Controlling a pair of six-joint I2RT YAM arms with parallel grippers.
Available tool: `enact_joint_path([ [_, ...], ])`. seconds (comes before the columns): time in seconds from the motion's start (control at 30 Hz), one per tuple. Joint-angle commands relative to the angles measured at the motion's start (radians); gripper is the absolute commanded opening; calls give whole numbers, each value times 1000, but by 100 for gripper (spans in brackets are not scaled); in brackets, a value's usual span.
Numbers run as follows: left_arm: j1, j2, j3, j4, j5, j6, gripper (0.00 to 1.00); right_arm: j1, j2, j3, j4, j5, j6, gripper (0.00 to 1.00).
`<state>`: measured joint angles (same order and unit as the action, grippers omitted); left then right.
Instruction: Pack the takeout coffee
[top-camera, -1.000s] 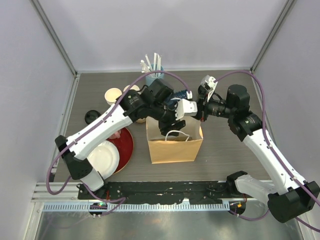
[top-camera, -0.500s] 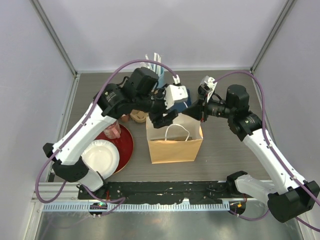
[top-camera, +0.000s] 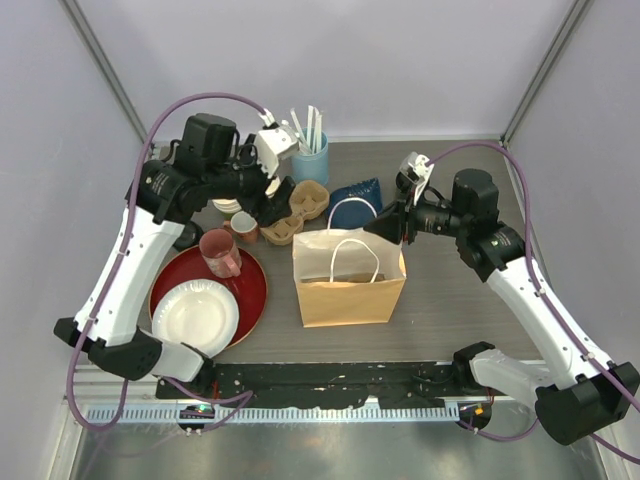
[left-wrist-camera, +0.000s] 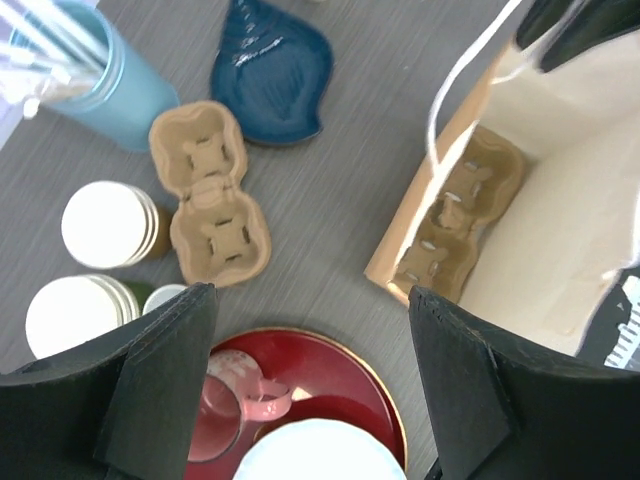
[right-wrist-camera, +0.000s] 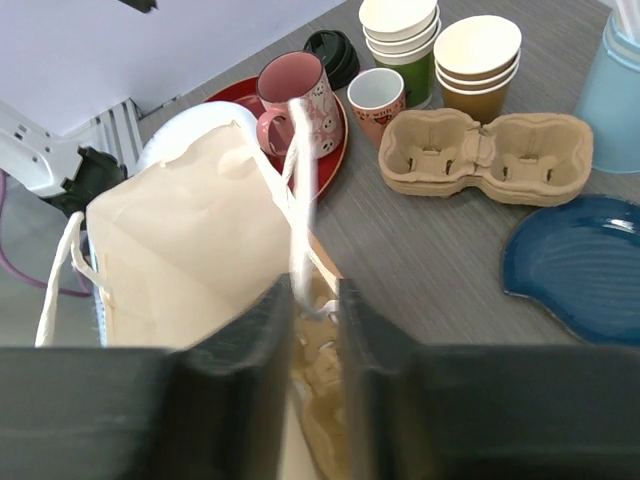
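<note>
**A:** Where's the coffee?

**B:** No lidded cup in sight yet; only loose black lids, on the table's left side; just left of the pink mug (right-wrist-camera: 292, 95), near the stacked cups (right-wrist-camera: 400, 35).

**A:** Which arm?

**B:** Left, I'd judge; the left gripper (left-wrist-camera: 310, 295) hangs spread and empty, with the lids leftward of it; the right gripper (right-wrist-camera: 305, 315) is easing open at the paper bag's rim.

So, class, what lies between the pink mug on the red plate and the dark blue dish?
The empty cardboard cup carrier lies between the pink mug and the blue dish, clearest in the left wrist view.
</note>
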<state>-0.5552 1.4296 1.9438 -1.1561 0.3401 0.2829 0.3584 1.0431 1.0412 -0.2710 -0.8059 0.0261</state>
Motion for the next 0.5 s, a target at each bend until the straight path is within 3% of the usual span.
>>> enact_joint_path([
  [0.0,81,-34,-58,53,23,-19,81,5,-8,43,10,23,-8,39],
  [0.1,113,-43,-89,76,10,-19,82,5,-8,63,13,43,6,65],
  [0.2,129,-37,-106,81,10,-19,82,5,-3,101,13,63,32,82],
  [0.4,150,-24,-103,73,34,-17,83,5,-12,232,-36,183,54,84],
  [0.47,159,-23,-97,61,34,-13,83,4,-18,281,-83,321,58,84],
])
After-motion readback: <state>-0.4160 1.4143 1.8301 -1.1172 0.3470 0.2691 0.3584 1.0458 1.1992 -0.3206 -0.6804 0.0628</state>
